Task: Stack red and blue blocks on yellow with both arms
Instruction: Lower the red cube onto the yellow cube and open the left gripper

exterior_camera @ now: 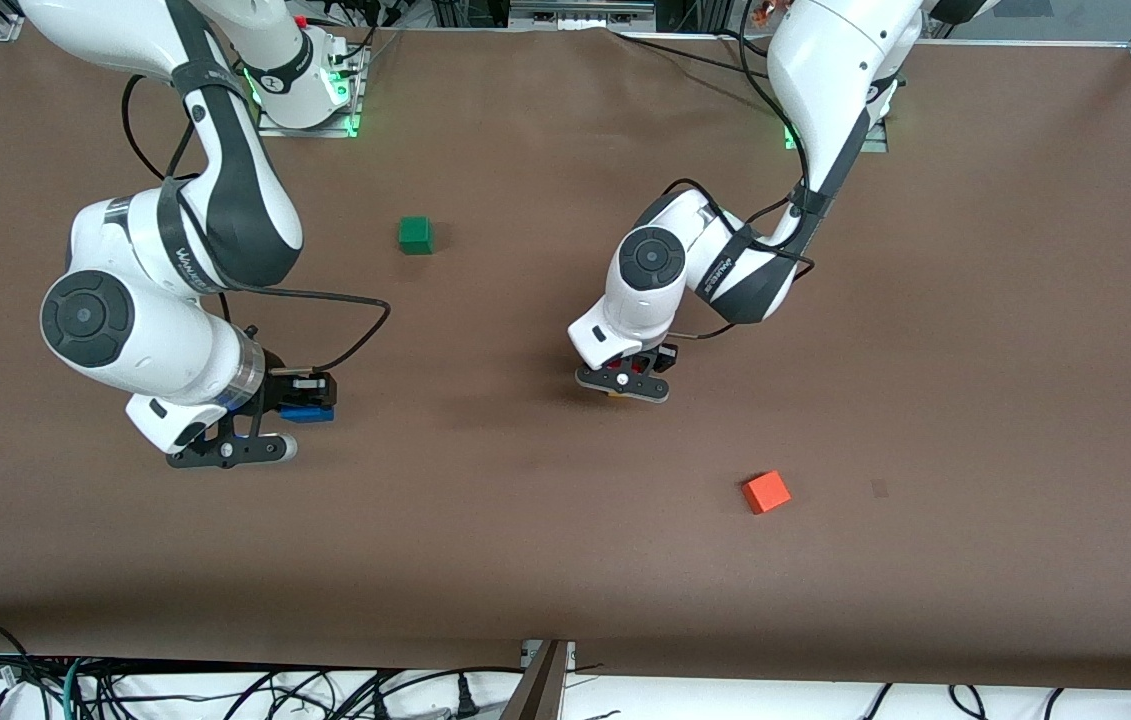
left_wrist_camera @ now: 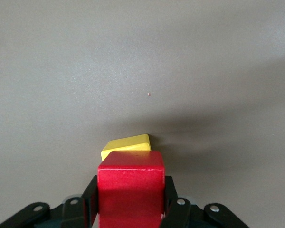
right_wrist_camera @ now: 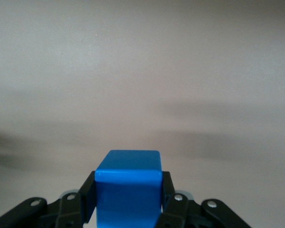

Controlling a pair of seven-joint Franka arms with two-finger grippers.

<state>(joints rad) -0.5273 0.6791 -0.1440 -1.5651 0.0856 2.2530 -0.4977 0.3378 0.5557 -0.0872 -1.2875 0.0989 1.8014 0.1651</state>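
Note:
My left gripper [exterior_camera: 635,368] is shut on the red block [left_wrist_camera: 130,187] over the middle of the table. Its black fingers [left_wrist_camera: 89,197] press on two opposite sides of the block. The yellow block [left_wrist_camera: 127,145] lies on the table just under the red block and is partly hidden by it; I cannot tell if they touch. In the front view only a sliver of yellow [exterior_camera: 615,393] shows under the gripper. My right gripper [exterior_camera: 310,398] is shut on the blue block [exterior_camera: 308,411], held high above the table toward the right arm's end; the block also shows in the right wrist view [right_wrist_camera: 128,187].
A green cube [exterior_camera: 415,235] sits on the brown table [exterior_camera: 545,560] nearer the robots' bases. An orange cube [exterior_camera: 766,492] lies nearer the front camera, toward the left arm's end. Cables hang past the table's front edge.

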